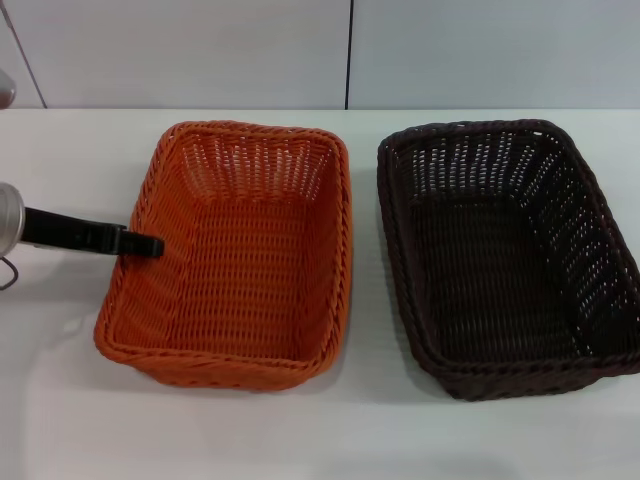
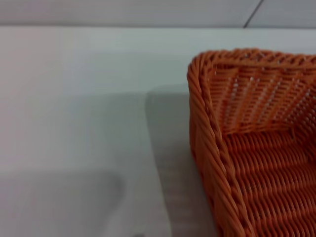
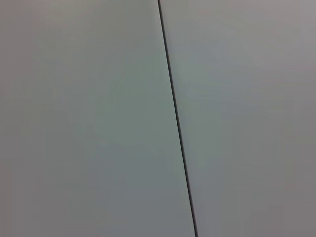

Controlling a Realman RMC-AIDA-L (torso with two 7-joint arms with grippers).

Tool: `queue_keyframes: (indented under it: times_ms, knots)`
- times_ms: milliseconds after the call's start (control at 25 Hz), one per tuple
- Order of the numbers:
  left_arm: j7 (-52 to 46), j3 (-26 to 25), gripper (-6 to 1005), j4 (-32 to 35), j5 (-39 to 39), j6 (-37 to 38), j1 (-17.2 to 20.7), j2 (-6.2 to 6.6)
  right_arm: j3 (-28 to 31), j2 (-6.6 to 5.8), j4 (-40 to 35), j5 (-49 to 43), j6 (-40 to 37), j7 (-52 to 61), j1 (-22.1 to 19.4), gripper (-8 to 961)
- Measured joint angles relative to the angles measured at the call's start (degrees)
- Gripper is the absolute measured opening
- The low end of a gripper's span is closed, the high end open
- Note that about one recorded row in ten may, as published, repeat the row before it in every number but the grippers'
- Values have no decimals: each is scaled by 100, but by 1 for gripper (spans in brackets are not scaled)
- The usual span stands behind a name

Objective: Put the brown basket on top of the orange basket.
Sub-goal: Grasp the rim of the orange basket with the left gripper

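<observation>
Head view: the left gripper (image 1: 150,244) reached in from the left, its tip at the orange basket's (image 1: 240,250) left rim; whether its fingers were spread could not be told. The brown basket (image 1: 505,255) stood just right, apart, both long axes running front to back on the white table (image 1: 300,430).

the brown basket (image 1: 510,255) runs off the head view's right edge; the right arm is unseen.
</observation>
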Motion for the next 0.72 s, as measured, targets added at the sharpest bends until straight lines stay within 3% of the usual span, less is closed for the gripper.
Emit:
queue_keyframes:
  times_ms: [480, 680, 720]
  knots:
    - [-63, 318, 736, -190, -18, -5, -19, -16, -23, 32, -175, -82, 48, 0, 182, 504]
    - [-111, 351, 610, -186, -42, 14, 42, -20, 9, 44, -215, -51, 185, 1, 339, 504]
    - [-118, 357, 543, -183, -43, 13, 53, -22, 9, 43, -218, -49, 204, 1, 362, 504]
